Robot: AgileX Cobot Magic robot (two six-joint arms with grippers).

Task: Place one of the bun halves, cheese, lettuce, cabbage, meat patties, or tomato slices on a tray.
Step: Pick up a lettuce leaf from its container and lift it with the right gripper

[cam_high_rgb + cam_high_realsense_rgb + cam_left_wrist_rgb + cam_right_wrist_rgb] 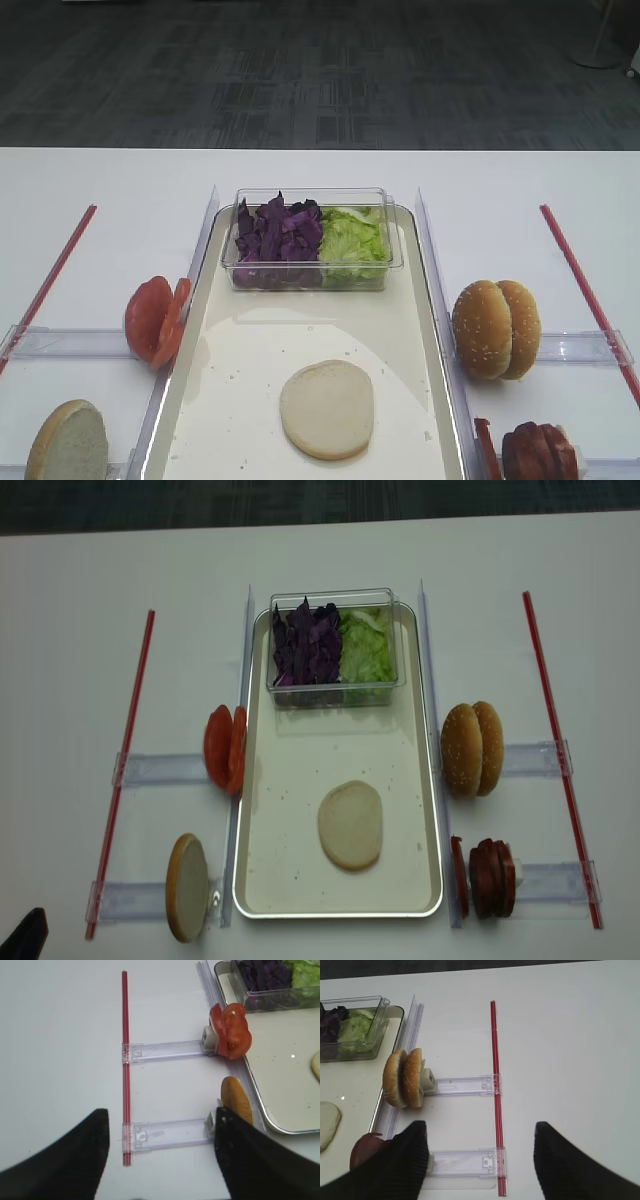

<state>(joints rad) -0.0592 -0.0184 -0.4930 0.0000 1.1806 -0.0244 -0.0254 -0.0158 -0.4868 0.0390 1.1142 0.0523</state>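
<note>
Four bun halves, two tomato slices

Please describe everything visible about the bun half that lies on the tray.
The bun half is a flat, round, pale cream disc that looks like soft bread. It lies cut face up, alone on the near middle of the cream-white tray. It touches only the tray floor. No gripper is near it, and the clear tub sits well behind it.
</note>
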